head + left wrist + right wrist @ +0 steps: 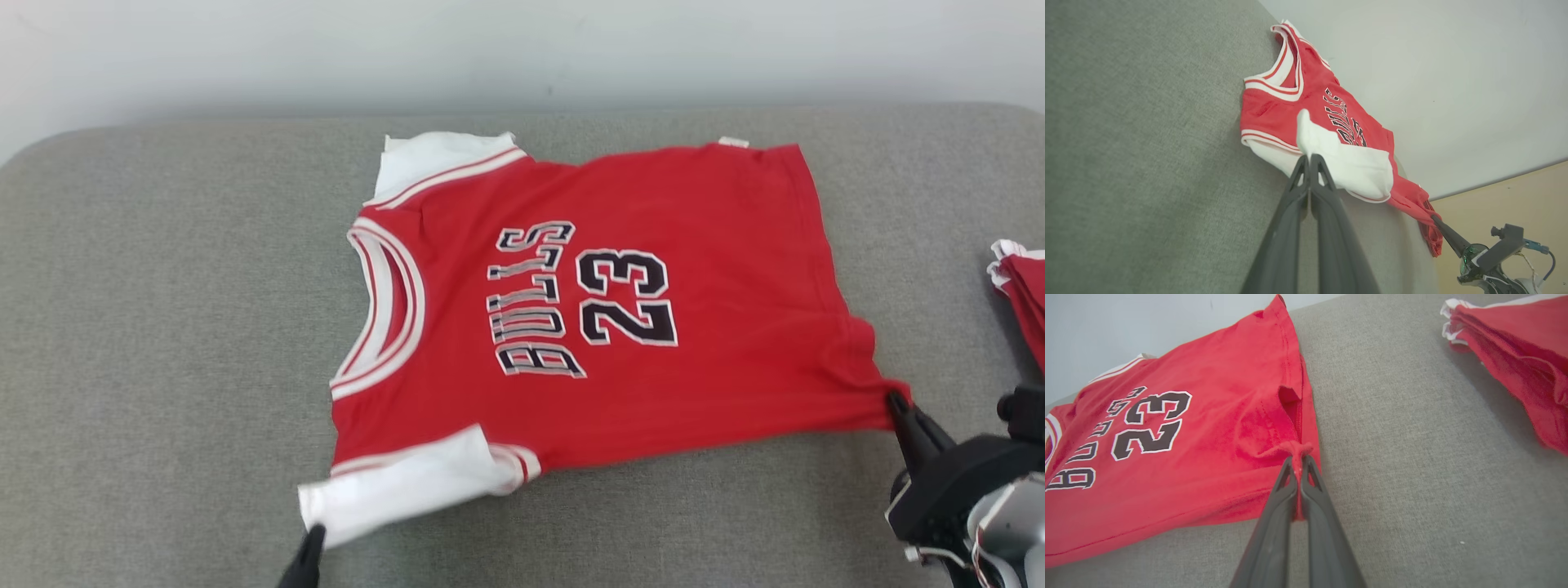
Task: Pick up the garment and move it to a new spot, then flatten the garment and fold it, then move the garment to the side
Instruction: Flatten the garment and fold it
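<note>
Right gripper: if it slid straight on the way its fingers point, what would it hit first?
The red jersey. The right gripper is shut on its hem corner, so going straight on would probably just bunch that cloth ahead of it; depth beyond is hard to judge.

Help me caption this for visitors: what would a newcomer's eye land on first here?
The red jersey printed BULLS 23, spread across the middle of the grey cushion, dominates. The left gripper is shut on its white sleeve at the near left, and the right gripper is shut on its hem corner at the near right. A second red garment lies at the far right edge.
</note>
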